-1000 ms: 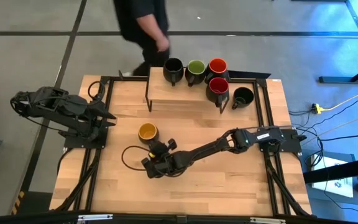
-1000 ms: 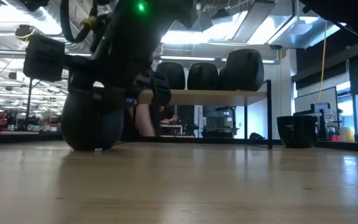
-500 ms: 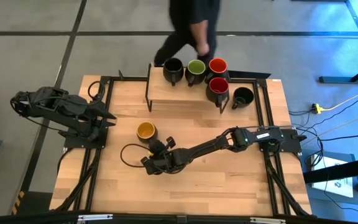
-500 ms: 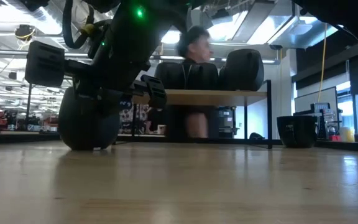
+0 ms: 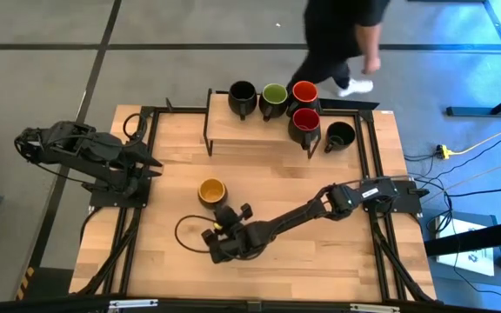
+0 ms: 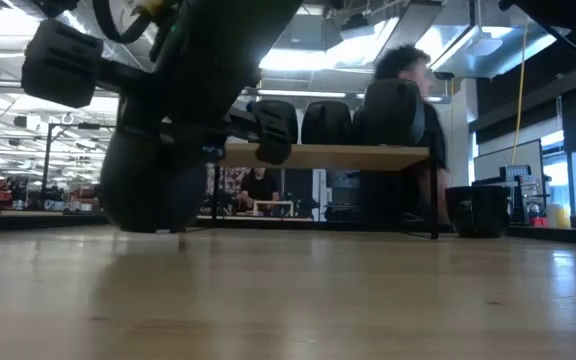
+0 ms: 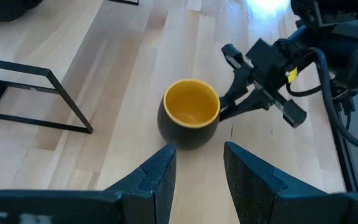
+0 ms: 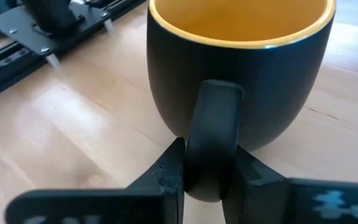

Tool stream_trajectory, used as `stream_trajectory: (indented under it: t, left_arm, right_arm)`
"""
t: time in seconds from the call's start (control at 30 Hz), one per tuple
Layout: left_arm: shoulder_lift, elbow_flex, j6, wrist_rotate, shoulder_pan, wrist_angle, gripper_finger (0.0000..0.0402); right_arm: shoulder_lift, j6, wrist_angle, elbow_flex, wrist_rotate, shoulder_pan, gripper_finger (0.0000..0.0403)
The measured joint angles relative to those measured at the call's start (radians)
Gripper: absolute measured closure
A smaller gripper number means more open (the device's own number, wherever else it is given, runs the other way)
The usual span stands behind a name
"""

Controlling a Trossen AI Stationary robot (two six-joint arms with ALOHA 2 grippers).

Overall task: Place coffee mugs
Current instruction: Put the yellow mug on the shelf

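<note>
The yellow-inside mug [image 5: 211, 191] is black outside and shows in the left wrist view [image 7: 191, 115] and, large, in the low view [image 6: 148, 185]. My right gripper [image 5: 225, 214] is at its near side, shut on its handle. My left gripper [image 5: 150, 163] waits open at the table's left, its fingers [image 7: 197, 168] pointing at the mug from afar. Three mugs stand in a row on a raised wooden shelf [image 5: 233, 130] at the far edge: black [image 5: 243, 98], green [image 5: 274, 96], red [image 5: 303, 93]. A second red one [image 5: 305, 123] stands in front. Another black mug [image 5: 340, 135] stands on the table right of the shelf. My right gripper [image 8: 209, 177] pinches the yellow mug's handle [image 8: 213, 118] between its two fingers [image 8: 171, 169], low on the handle. The fingers come slanting down from the table's near side and lie across the handle. The mug stays upright and looks raised just off the table.
A person [image 5: 342, 35] walks past beyond the table's far edge. The shelf's dark metal legs [image 5: 207, 130] stand on the far half of the table. A dark cable loop [image 5: 185, 233] lies left of my right gripper. Bare wood stretches along the near and right parts.
My right gripper has moved toward the table's near edge, drawing the yellow mug with it by the handle. The mug now shows larger and with its bottom higher in the low view. The person has walked from left to right behind the table.
</note>
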Motion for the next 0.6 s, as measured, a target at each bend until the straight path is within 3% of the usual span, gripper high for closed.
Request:
stream_trajectory:
  t: [0.3, 0.6]
  left_arm:
    - [0.000, 0.000, 0.000, 0.004, 0.000, 0.000, 0.0273]
    - [0.000, 0.000, 0.000, 0.005, 0.000, 0.000, 0.0273]
  right_arm:
    - [-0.058, 0.281, -0.288, 0.000, 0.120, 0.065, 0.0354]
    - [-0.100, 0.357, -0.402, 0.001, 0.148, 0.087, 0.0354]
